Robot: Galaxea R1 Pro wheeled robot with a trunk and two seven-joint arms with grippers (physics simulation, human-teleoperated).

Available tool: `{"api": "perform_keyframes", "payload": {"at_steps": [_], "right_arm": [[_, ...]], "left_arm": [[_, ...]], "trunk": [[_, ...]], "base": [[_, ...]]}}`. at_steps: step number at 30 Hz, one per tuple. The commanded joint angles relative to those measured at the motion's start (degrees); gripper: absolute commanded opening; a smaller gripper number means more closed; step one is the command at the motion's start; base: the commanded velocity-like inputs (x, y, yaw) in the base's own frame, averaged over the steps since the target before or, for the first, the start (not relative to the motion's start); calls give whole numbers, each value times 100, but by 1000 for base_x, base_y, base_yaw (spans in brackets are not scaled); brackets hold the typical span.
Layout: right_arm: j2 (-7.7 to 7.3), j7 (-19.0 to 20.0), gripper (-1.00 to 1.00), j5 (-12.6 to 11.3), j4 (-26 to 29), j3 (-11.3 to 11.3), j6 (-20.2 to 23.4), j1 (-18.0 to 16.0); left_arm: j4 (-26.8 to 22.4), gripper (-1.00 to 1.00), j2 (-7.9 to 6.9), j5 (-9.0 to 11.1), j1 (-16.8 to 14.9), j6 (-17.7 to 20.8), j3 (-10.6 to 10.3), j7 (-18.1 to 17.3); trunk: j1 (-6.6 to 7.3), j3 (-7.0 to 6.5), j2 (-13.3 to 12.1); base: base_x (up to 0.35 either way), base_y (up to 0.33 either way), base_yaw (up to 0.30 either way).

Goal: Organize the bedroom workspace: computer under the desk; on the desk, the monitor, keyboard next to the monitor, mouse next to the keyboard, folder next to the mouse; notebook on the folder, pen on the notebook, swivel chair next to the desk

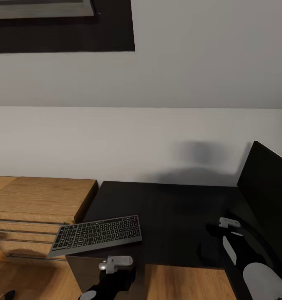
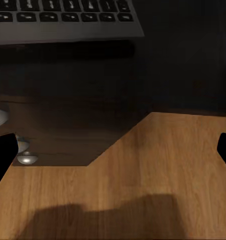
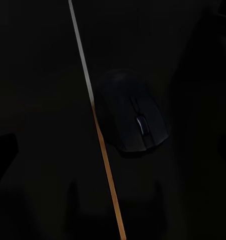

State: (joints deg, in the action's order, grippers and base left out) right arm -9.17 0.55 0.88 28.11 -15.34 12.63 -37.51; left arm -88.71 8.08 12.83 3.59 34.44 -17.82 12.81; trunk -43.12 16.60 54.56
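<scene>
The right gripper (image 3: 113,165) hung directly over the mouse (image 3: 130,117), its jaws spread wide: one dark fingertip (image 3: 3,150) showed at the edge of the right wrist view and nothing sat between the fingers. Seen along those fingers, the mouse lay on the black desk (image 1: 174,216) just beside a thin seam or edge line that ran lengthwise past it, and its long axis ran roughly parallel to that line, slightly slanted, with the scroll wheel toward the lower end of the body. That was the relation the coming grasp turned on: the fingers looked set to close across the narrow width of the mouse, not along its length. The left gripper (image 2: 113,150) was likewise open and empty, its tips showing at both edges of the left wrist view over the wood floor, with the front edge of the keyboard (image 1: 97,235) just beyond it. The keyboard lay at the desk's near left corner, overhanging the edge. The monitor (image 1: 266,200) stood at the right, so the right arm was clearly the nearer one to the mouse
</scene>
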Motion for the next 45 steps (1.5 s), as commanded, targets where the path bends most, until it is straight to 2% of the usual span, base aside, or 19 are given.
{"api": "perform_keyframes", "payload": {"at_steps": [1,5,14,29,33,38,45], "right_arm": [[1,6,100,9,11,-17,32,-2],[-2,11,100,9,20,-16,15,-2],[-6,23,100,17,28,1,-4,-2],[-12,33,100,21,13,4,3,-2],[-14,27,100,86,-20,8,99,-2],[-70,20,100,135,-51,5,472,-2],[-113,11,100,140,-58,-2,563,-2]], "left_arm": [[-77,100,0,70,1,27,-18,51],[-245,100,-5,95,4,49,-44,54],[-290,100,-57,97,4,45,20,55],[-373,100,-61,97,4,42,-3,55],[-399,100,-61,97,4,41,-21,55],[-401,100,-54,100,2,44,-33,55],[-402,100,-46,105,5,45,-44,55]], "trunk": [[-1,6,4],[-1,6,4],[-1,6,4],[-1,6,4],[-1,6,4],[-1,6,4],[-1,6,4]], "base": [[61,0,0],[182,0,0],[264,0,0],[22,0,0],[0,0,0],[0,0,0],[0,0,0]]}}
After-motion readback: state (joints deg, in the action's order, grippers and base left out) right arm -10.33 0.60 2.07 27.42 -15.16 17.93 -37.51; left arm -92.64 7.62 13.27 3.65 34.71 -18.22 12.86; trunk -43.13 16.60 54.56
